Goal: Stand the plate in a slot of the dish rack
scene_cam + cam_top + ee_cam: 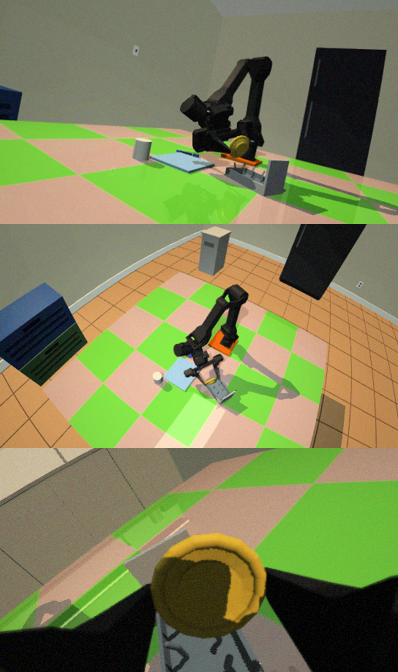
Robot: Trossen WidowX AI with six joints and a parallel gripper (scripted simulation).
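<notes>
The small yellow plate (211, 381) (240, 146) (210, 588) is held by its opposite edges, near upright and somewhat tilted. My gripper (211, 380) (238, 148) (207, 583) is shut on it, one finger at each side. The grey dish rack (229, 396) (278, 177) (155, 558) stands on the floor with its tall end wall at the end away from the arm's base. The plate hangs above the end of the rack nearer the base, clear of the rails in the exterior view. In the wrist view the plate hides part of the rack.
A light blue board (179, 375) (181, 162) lies beside the rack, with a white cylinder (157, 378) (142, 149) past it. A dark blue tool (189, 356) (187, 154) lies behind the board. The arm stands on an orange base (217, 345) (239, 159).
</notes>
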